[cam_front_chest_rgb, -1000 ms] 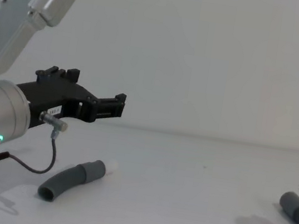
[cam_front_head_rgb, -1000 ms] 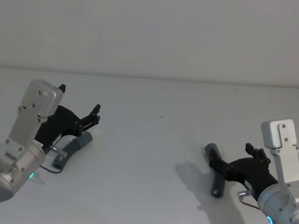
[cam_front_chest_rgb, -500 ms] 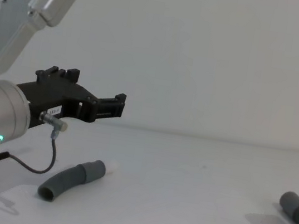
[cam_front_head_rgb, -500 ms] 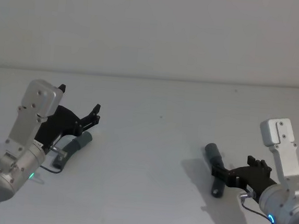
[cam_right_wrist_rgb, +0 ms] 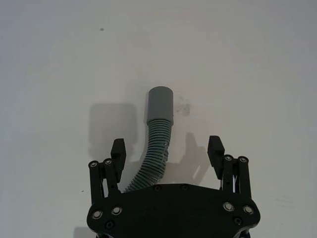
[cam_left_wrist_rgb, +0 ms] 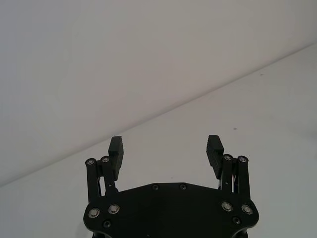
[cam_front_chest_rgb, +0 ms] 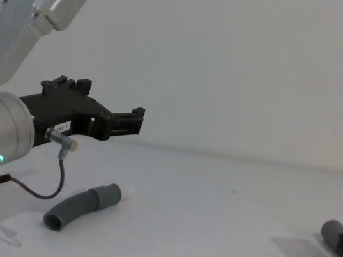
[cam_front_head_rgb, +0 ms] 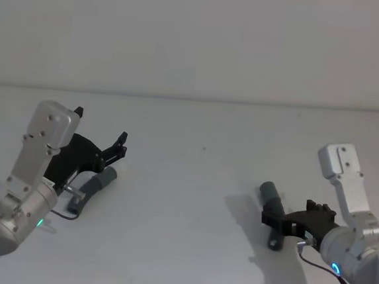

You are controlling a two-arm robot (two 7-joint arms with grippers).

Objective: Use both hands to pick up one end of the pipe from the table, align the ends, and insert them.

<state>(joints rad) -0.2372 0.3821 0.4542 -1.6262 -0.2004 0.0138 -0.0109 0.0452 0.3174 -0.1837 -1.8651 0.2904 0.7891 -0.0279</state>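
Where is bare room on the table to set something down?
The table is bare in the middle, between the left hose piece and the right hose piece, and along the wall. Both hoses are crowded by the left tool and right tool.

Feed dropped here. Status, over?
Left tool open above left pipe piece. Right tool open, straddling right pipe piece. Both on table. Wrist cable beside left piece.

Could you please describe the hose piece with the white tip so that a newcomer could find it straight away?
On the white table, look to the robot's left side, below the open left gripper. The short curved ribbed hose piece lies there. Unlike the other hose piece by the right gripper, its grey cuff ends in a narrower white tip.
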